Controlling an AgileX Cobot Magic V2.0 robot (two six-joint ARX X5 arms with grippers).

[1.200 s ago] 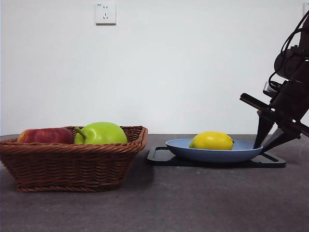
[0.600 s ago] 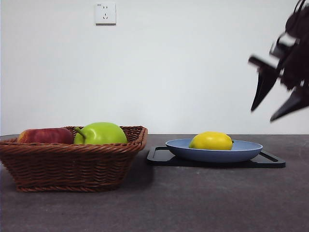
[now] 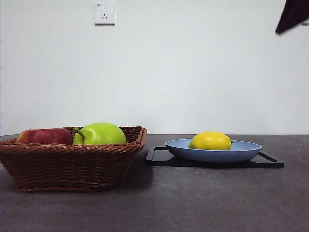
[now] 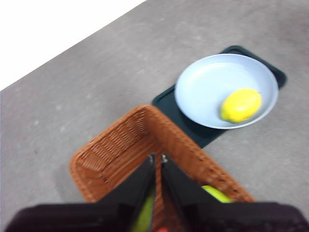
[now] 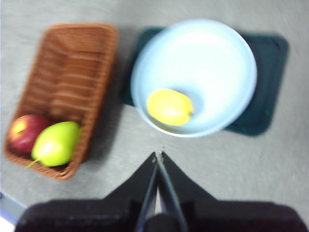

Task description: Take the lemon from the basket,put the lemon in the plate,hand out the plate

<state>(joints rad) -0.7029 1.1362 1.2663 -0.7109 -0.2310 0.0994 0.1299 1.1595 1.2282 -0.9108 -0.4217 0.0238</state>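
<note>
The yellow lemon (image 3: pixel 210 140) lies in the light blue plate (image 3: pixel 246 151), left of its middle. The plate rests on a flat black tray (image 3: pixel 270 162). The brown wicker basket (image 3: pixel 67 166) stands to the left of the tray. My right gripper (image 5: pixel 158 153) is shut and empty, high above the plate (image 5: pixel 212 58) and the lemon (image 5: pixel 170 107). Only a black arm tip (image 3: pixel 292 17) shows in the front view's top right corner. My left gripper (image 4: pixel 157 157) is shut and empty, high above the basket (image 4: pixel 111 145), with the lemon (image 4: pixel 241 105) and plate (image 4: pixel 207 82) beyond it.
A yellow-green pear (image 3: pixel 100 133) and a red apple (image 3: pixel 44 136) lie in the basket's left end. A white wall socket (image 3: pixel 105 13) is on the back wall. Grey table stretches in front of the basket and tray.
The arm at the plate's right rim has risen up and away to the top right corner. The plate, lemon and basket have stayed in place.
</note>
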